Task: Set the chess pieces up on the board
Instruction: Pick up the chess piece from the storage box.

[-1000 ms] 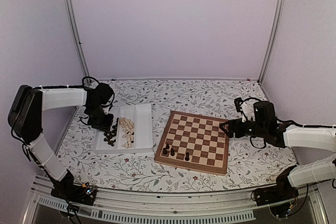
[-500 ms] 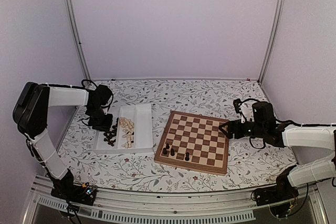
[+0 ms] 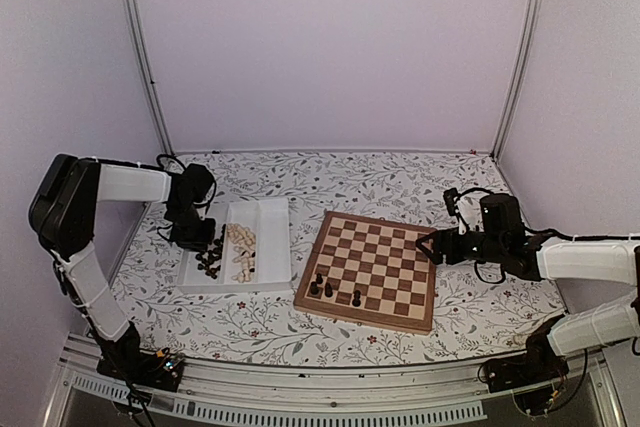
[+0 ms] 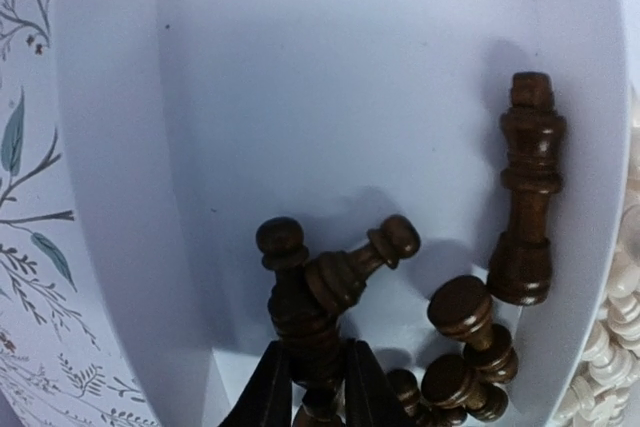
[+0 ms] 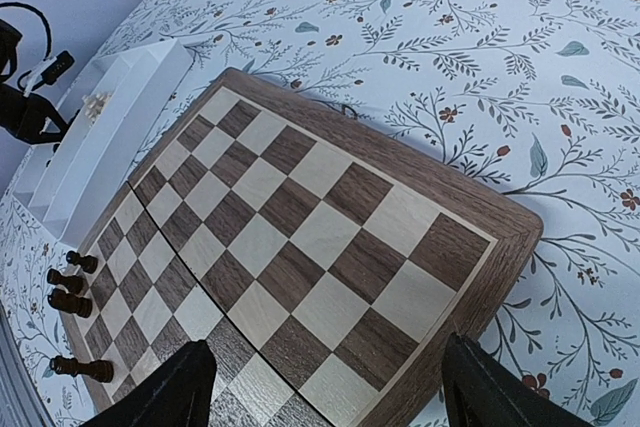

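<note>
My left gripper is down in the left compartment of the white tray. In the left wrist view its gripper is shut on a dark chess piece lying on its side, with another dark piece leaning on it. Several more dark pieces lie beside it, and a tall one lies against the divider. The board holds four dark pieces near its front left corner. My right gripper hangs open and empty over the board's right edge.
Pale pieces fill the tray's middle compartment, and they show at the right edge of the left wrist view. The floral tablecloth surrounds the board and the tray. Metal frame posts stand at the back corners.
My left arm has drawn in slightly over the tray, its gripper staying in the left compartment. The right arm has barely moved.
</note>
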You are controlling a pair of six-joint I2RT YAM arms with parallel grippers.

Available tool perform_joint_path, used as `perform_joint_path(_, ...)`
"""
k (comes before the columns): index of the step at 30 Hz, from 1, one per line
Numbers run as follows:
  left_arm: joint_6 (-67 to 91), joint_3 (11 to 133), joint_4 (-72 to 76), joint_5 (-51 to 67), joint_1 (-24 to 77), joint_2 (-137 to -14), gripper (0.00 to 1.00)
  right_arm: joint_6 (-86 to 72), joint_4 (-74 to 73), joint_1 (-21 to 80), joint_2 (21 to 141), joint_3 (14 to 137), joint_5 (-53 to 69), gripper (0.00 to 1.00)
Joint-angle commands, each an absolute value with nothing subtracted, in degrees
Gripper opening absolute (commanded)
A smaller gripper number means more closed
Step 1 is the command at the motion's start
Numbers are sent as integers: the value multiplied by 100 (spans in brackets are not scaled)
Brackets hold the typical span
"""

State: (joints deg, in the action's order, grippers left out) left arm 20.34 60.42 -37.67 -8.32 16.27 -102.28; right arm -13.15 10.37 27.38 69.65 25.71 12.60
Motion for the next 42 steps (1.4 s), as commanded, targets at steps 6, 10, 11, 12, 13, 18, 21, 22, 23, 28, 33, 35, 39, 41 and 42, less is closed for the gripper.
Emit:
perform_joint_path(6,1679,5954,-4109,-917,1764,-9110,10,-1346,1134,2768,7021,2608,1281,81)
perform_joint_path(10,1521,5810,-3962,-686,1773,-8492,5,-1324,1122,2772,7074,2641,1302,81)
perform_joint_path(11,1477,5742,-3886,-564,1773,-8362,4,-1319,1110,2771,7082,2649,1311,81)
perform_joint_path(12,1421,5690,-3809,-397,1785,-8199,3,-1312,1094,2769,7084,2661,1313,81)
perform_joint_path(13,1359,5622,-3706,-237,1802,-8086,0,-1289,1072,2770,7084,2675,1322,81)
perform_joint_path(18,1105,5265,-3159,518,1980,-7685,0,-1216,994,2769,7052,2733,1398,80)
perform_joint_path(21,939,5114,-2822,959,2269,-7540,0,-1210,989,2772,7017,2772,1610,77)
perform_joint_path(22,875,5056,-2653,1106,2403,-7493,0,-1219,997,2783,6990,2788,1722,76)
perform_joint_path(23,805,5006,-2532,1273,2570,-7458,0,-1238,1023,2786,6973,2801,1820,76)
perform_joint_path(28,416,4913,-2059,2198,3438,-7433,0,-1345,1327,2840,6969,2928,2673,76)
perform_joint_path(33,191,4982,-1802,2813,4021,-7634,0,-1529,1615,3044,7517,3288,3686,76)
perform_joint_path(35,105,5097,-1757,2983,4219,-7765,0,-1596,1688,3236,7686,3467,3867,76)
perform_joint_path(39,9,5448,-1743,3094,4598,-8073,0,-1669,1816,3499,7948,3830,4065,77)
perform_joint_path(41,9,5596,-1679,3169,4711,-8255,0,-1798,1984,3543,8095,3926,4204,77)
perform_joint_path(42,9,5664,-1629,3226,4761,-8336,0,-1872,2087,3554,8148,3977,4297,77)
